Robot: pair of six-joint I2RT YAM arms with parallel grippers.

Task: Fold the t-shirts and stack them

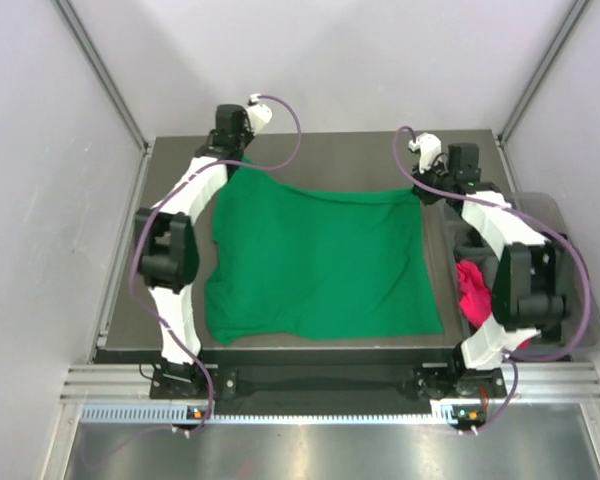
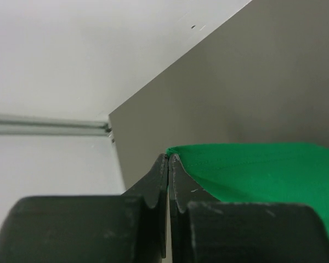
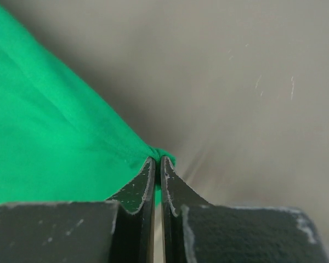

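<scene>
A bright green t-shirt (image 1: 320, 262) lies spread over the dark table (image 1: 310, 150), its far edge held up between both arms, sagging a little. My left gripper (image 1: 242, 160) is shut on the shirt's far left corner; in the left wrist view the green cloth (image 2: 263, 170) runs off to the right of the pinched tips (image 2: 169, 157). My right gripper (image 1: 420, 190) is shut on the far right corner, and in the right wrist view the cloth (image 3: 49, 142) bunches at the tips (image 3: 158, 159). A magenta-pink t-shirt (image 1: 472, 290) lies crumpled at the right, partly hidden by the right arm.
Grey walls close in the table on the left, far and right sides. A clear tray edge (image 1: 570, 215) shows at the right behind the right arm. The table's far left corner (image 2: 111, 118) shows just beyond the left gripper. Both arm bases stand at the near edge.
</scene>
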